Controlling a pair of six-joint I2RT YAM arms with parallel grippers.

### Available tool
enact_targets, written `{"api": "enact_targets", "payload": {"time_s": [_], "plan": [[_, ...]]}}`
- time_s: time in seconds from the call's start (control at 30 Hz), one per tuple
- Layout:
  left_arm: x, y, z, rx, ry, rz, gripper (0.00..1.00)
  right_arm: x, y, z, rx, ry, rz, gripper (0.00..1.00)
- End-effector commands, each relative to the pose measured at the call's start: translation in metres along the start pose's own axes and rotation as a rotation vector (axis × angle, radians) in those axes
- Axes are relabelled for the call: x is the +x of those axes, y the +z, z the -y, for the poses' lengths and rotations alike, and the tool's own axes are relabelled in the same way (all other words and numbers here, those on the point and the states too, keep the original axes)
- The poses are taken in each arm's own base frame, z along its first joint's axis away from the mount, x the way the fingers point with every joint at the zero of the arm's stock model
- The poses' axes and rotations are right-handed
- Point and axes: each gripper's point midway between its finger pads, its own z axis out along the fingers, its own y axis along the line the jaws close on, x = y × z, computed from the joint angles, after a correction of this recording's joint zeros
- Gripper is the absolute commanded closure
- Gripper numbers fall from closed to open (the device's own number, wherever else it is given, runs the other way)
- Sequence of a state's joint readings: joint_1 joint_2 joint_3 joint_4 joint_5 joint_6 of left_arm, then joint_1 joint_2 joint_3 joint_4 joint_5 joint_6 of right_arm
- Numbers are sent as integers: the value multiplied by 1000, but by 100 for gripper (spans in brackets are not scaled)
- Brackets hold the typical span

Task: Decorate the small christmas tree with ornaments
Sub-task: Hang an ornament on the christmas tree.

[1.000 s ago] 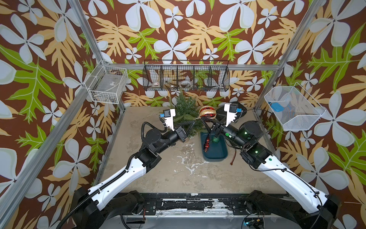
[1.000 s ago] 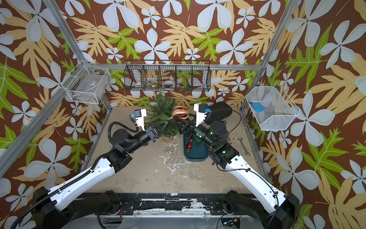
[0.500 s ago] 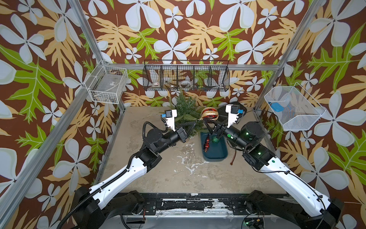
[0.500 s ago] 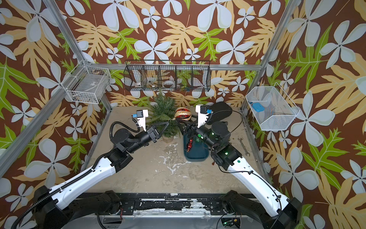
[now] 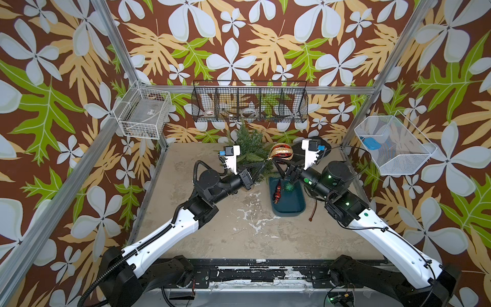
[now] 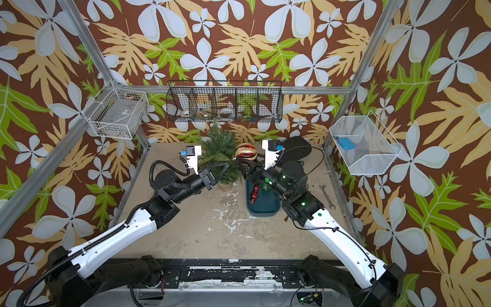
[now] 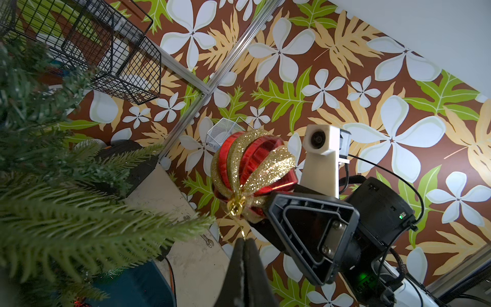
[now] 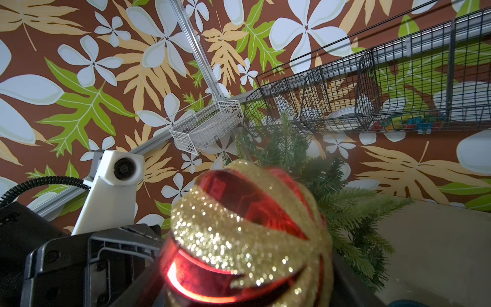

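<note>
**Step in hand: hang the red-and-gold ball on the small christmas tree.**

Current state. My right tool grips the ball across its body, jaws partly spread around it. It holds the ball in the air just beside the tree, on the side toward my right arm. My left tool is closed, its tips pinching the gold loop that leaves the ball's cap. In the left wrist view one branch tip ends just beside that cap. The dark red drop and the green glitter ball lie in the teal tray on the table.

Procedure, as I judge it:

1. Hold the ball steady with the right tool. It carries the weight, so the thread can stay slack.
2. With the left tool, draw the loop over the branch tip and well along the branch, not just onto the end needles.
3. Confirm in the left wrist view that the branch passes through the loop.
4. Open the left tool first, then ease the right jaws apart slowly.

Caution: the thread is thin, and a hard pull may snap it or tilt the tree.
</note>
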State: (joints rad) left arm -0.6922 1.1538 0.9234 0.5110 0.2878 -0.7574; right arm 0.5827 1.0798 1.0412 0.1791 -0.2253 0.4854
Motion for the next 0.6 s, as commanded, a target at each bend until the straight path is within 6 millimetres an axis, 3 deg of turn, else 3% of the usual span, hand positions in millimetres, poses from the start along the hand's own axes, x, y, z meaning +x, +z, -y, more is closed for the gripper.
{"api": "enact_targets", "payload": {"time_s": [0.0, 0.57], "plan": [[-4, 0, 0, -10, 13, 11, 100, -8, 1, 2, 12, -15, 26, 31], [-16, 1, -7, -51, 38, 41, 100, -10, 8, 1, 3, -10, 36, 31]]}}
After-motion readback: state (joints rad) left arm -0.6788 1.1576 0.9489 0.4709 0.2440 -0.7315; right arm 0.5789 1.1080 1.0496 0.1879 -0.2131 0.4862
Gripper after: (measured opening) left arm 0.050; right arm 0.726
